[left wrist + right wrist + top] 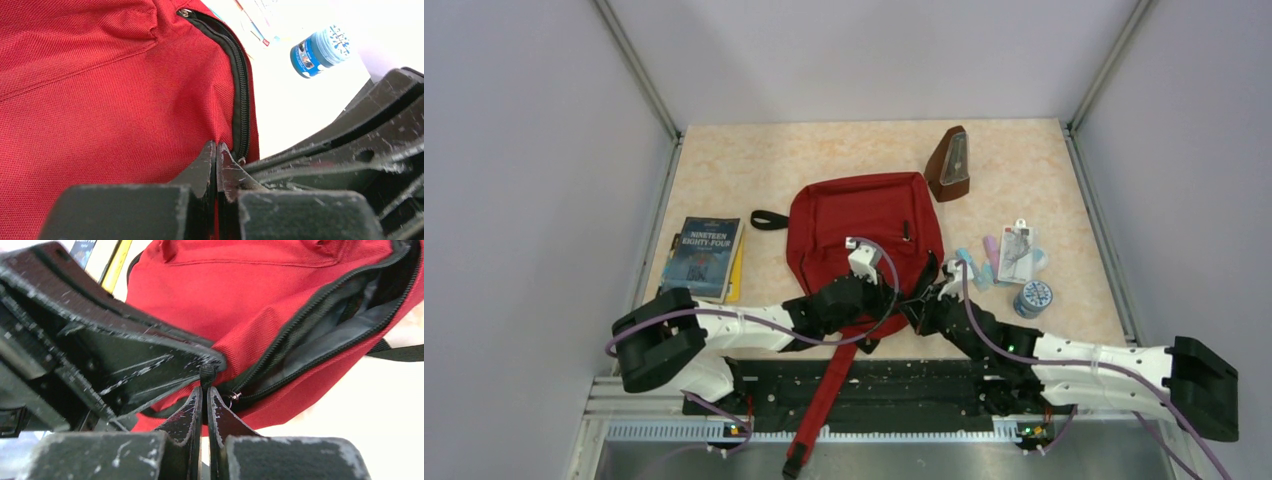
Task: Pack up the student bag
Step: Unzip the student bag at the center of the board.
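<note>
Open tabletop [814, 155] lies beyond the student bag [864, 215]. A book [705, 257] blocks its left, a metronome [951, 165] and small clutter [1014, 260] its right, both arms [754, 328] its near edge.

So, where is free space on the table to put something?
Free: the far strip behind the student bag, and the far-left corner beyond the book. Crowded: right of the bag, where metronome and small items lie.

Book [702, 257] left of student bag [864, 225]; metronome [950, 165] behind (rightward); jar [1032, 298] right.
</note>
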